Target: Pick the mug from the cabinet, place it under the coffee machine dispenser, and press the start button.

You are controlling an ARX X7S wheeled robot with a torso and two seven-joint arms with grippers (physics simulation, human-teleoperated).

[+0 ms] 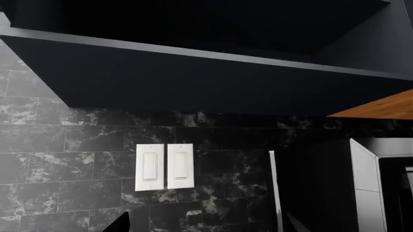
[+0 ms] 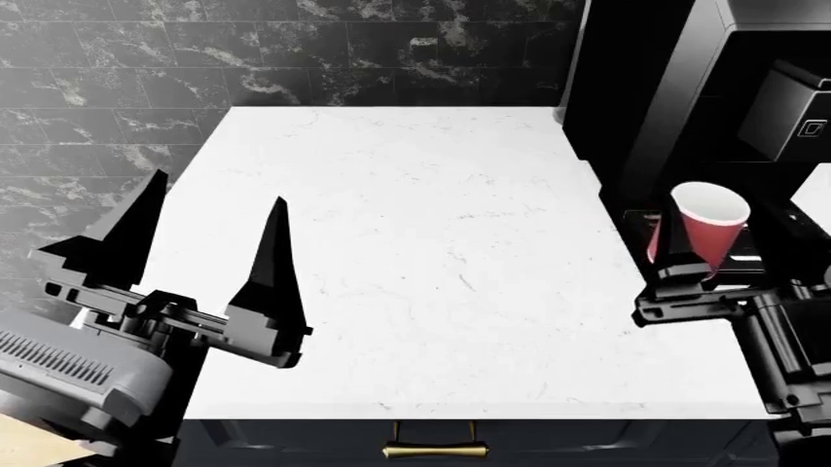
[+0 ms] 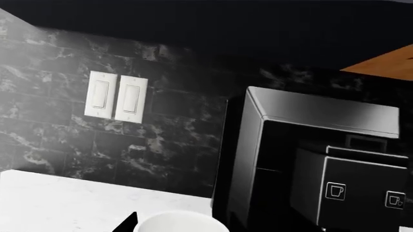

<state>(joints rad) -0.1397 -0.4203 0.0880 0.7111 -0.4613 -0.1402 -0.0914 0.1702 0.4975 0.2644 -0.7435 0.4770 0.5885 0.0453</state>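
Observation:
The red mug (image 2: 703, 233), white inside, is tilted in my right gripper (image 2: 714, 255), which is shut on it just in front of the tall glossy black coffee machine (image 2: 675, 88). The dispenser (image 2: 789, 109), a black overhanging head block, sits up and to the right of the mug. In the right wrist view the mug's pale rim (image 3: 181, 223) fills the lower edge beside one dark fingertip (image 3: 127, 223). The dispenser (image 3: 351, 193) there carries two cup-icon buttons (image 3: 335, 190). My left gripper (image 2: 208, 243) hangs open and empty over the counter's left side.
A white marble counter (image 2: 415, 253) runs back to a black marble tile wall (image 2: 260, 49). A drawer with a brass handle (image 2: 435, 450) lies below its front edge. Two white light switches (image 1: 164, 166) sit on the wall under a dark upper cabinet (image 1: 193, 72).

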